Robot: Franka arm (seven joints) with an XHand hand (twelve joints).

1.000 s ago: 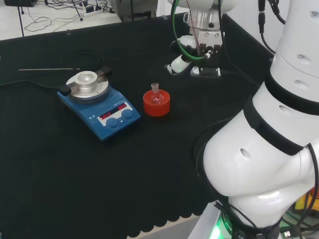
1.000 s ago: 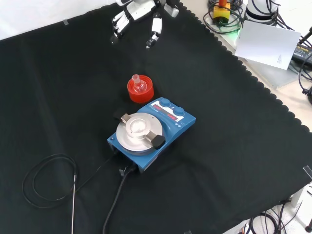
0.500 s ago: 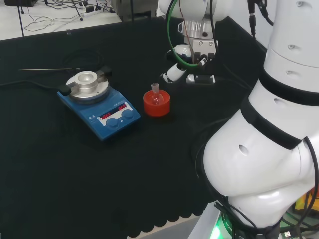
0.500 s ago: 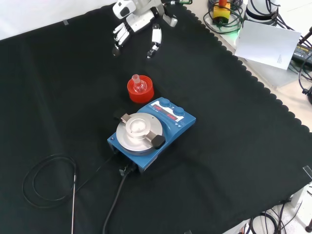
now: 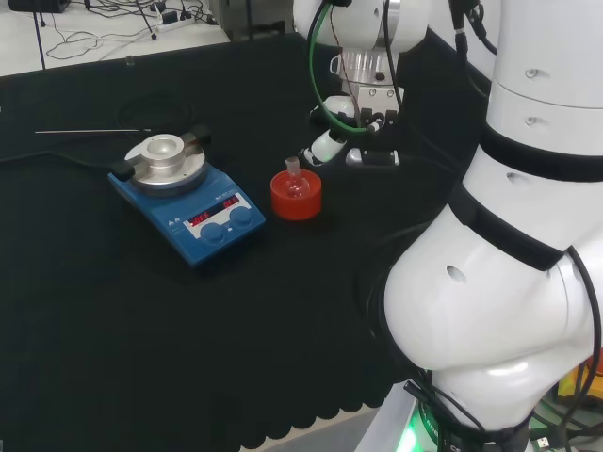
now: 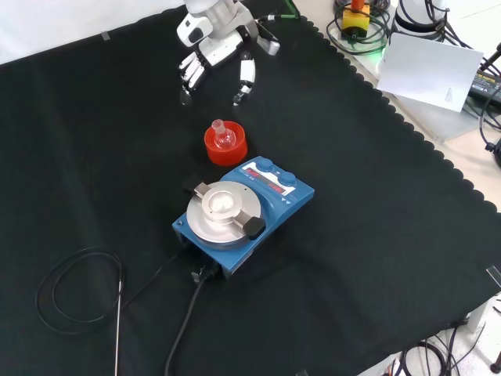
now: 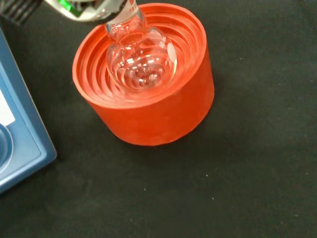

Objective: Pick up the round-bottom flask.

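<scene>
Here, in the head view, the hand (image 5: pixel 350 149) hangs above the black cloth (image 5: pixel 141 311) with its fingers relaxed and spread, grasping nothing. The round-bottom flask (image 5: pixel 295 181) sits upright in its red ribbed stand (image 5: pixel 296 196) just to the left of the hand and a little nearer the camera, apart from the fingertips. Farther left of the hand, beyond the stand, is the blue stirrer plate (image 5: pixel 188 202) with its round metal top.

In the front view, the hand (image 6: pixel 213 56) comes in from the top, its fingers (image 6: pixel 244 77) pointing down toward the cloth (image 6: pixel 376 235) and held apart. The flask (image 6: pixel 224 135) rests in the stand (image 6: pixel 225 146) below the fingertips, with a gap of bare cloth between. The stirrer plate (image 6: pixel 244 211) lies just beyond the stand, farther from the hand.

In the wrist view, the clear flask (image 7: pixel 139 58) shows close, its round bulb seated in the stepped hollow of the red stand (image 7: pixel 148 89). A corner of the blue plate (image 7: pixel 20 144) is beside the stand.
</scene>
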